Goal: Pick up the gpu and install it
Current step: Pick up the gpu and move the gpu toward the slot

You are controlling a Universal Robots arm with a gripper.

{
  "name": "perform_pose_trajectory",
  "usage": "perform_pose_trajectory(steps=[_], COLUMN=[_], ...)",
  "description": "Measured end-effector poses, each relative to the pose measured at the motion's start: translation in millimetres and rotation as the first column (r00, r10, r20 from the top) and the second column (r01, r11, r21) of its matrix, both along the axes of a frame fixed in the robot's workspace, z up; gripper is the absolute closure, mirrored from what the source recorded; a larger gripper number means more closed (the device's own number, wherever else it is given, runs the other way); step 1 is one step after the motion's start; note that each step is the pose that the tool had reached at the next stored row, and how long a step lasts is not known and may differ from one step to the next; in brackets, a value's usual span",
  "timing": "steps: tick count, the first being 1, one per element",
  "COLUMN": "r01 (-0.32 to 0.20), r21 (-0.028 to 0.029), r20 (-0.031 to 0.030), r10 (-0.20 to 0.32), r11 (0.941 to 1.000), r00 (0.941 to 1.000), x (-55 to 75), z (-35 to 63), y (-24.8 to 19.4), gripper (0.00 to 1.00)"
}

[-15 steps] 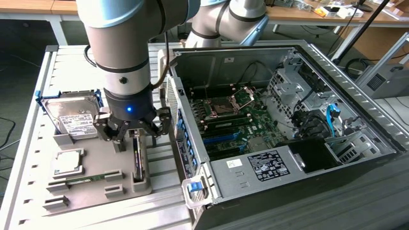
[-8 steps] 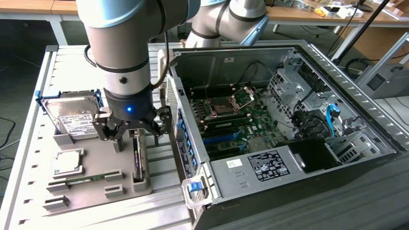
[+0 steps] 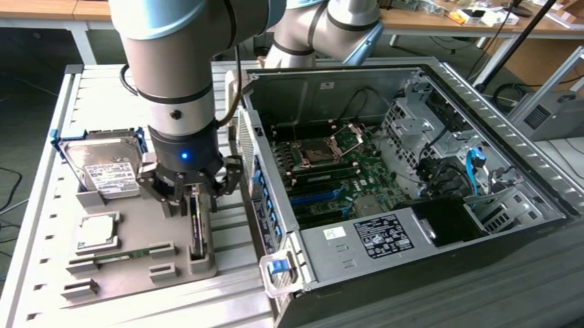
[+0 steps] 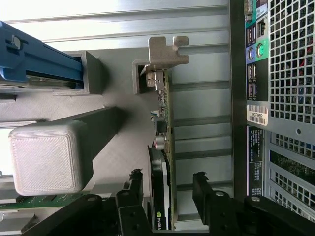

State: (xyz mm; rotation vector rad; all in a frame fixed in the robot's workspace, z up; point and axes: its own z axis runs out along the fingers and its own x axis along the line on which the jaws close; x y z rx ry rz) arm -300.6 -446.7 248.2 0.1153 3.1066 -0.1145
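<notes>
The gpu (image 3: 195,232) stood upright on its long edge in a slot of the grey holder (image 3: 137,239) on the bench, along the holder's edge nearest the computer case (image 3: 383,232). It was a thin card with a black cooler on one face and a silver-grey metal bracket (image 4: 166,51) at one end.

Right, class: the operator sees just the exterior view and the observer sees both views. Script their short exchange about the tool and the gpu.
Operator: The tool is low over the gpu on the grey holder. Is it gripping?
Observer: No, it is open. Its fingers straddle the card, with a clear gap on the computer case side.
Operator: Where is the bracket?
Observer: The metal bracket is at the card's end away from the tool.
</notes>
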Motion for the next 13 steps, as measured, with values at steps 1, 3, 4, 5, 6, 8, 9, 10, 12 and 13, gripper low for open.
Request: perform_pose_trajectory(steps=[1,3,4,5,6,8,9,10,12,13], r01=[0.000,0.000,0.000,0.000,0.000,0.000,0.000,0.000,0.000,0.000], r21=[0.0000,0.0000,-0.0001,0.0000,0.0000,0.0000,0.0000,0.0000,0.0000,0.0000], r20=[-0.0001,-0.0001,-0.0001,0.0000,0.0000,0.0000,-0.0001,-0.0001,-0.0001,-0.0001], r10=[0.000,0.000,0.000,0.000,0.000,0.000,0.000,0.000,0.000,0.000], r11=[1.0000,1.0000,1.0000,1.0000,1.0000,1.0000,1.0000,1.0000,1.0000,1.0000], r00=[1.0000,1.0000,1.0000,1.0000,1.0000,1.0000,1.0000,1.0000,1.0000,1.0000], x=[0.0,0.0,0.0,0.0,0.0,0.0,0.0,0.0,0.0,0.0], z=[0.0,0.0,0.0,0.0,0.0,0.0,0.0,0.0,0.0,0.0], y=[0.0,0.0,0.0,0.0,0.0,0.0,0.0,0.0,0.0,0.0], gripper=[0.53,0.65,0.71,0.73,0.73,0.73,0.73,0.73,0.73,0.73])
